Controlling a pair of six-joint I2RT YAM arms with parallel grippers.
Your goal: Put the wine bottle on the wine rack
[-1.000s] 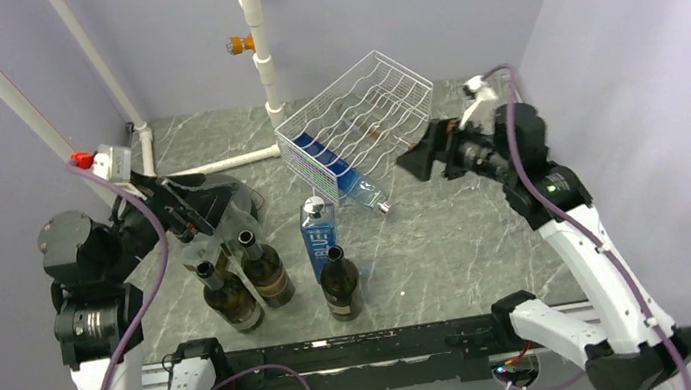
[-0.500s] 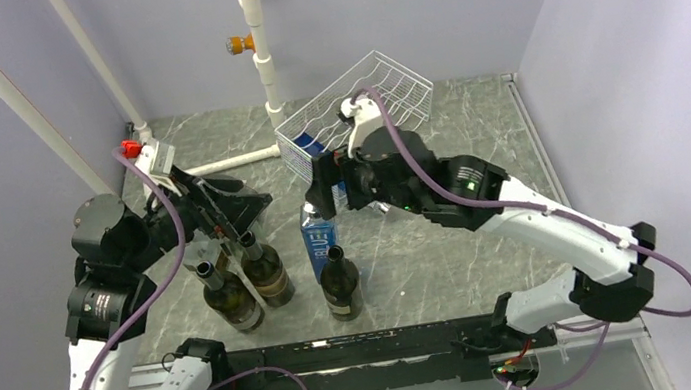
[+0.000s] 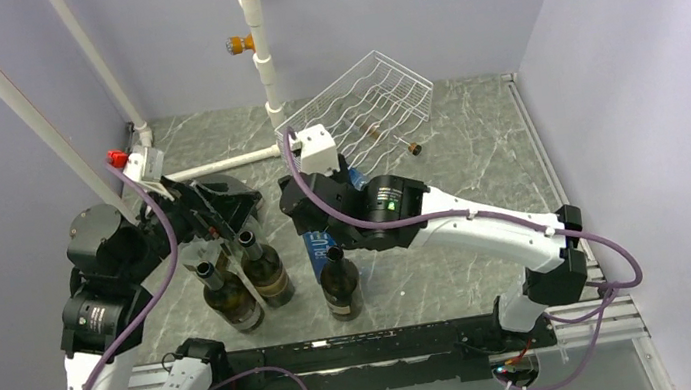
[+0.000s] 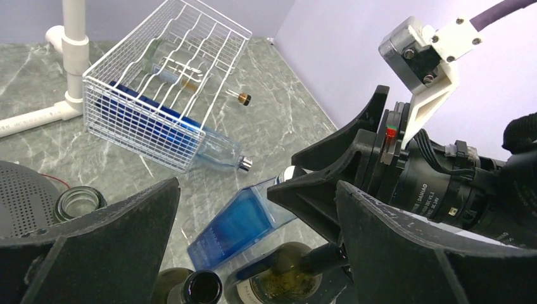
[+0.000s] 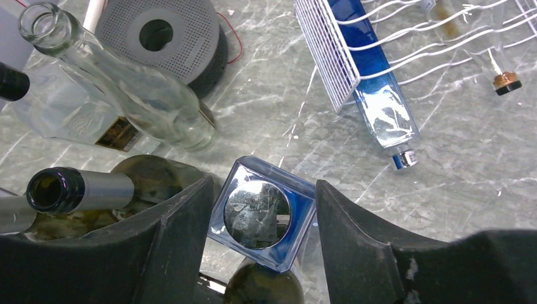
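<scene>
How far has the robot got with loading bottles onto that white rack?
Done: a blue and a clear bottle lie in the rack, necks poking out. In hand: the right gripper hangs open over the top of the square blue bottle, not yet gripping it. Left: lifting that bottle onto the rack. The dark bottles beside it are also unracked.

white wine rack [image 3: 366, 112], blue bottle [image 5: 263, 221], marbled table [image 3: 482, 187]
</scene>
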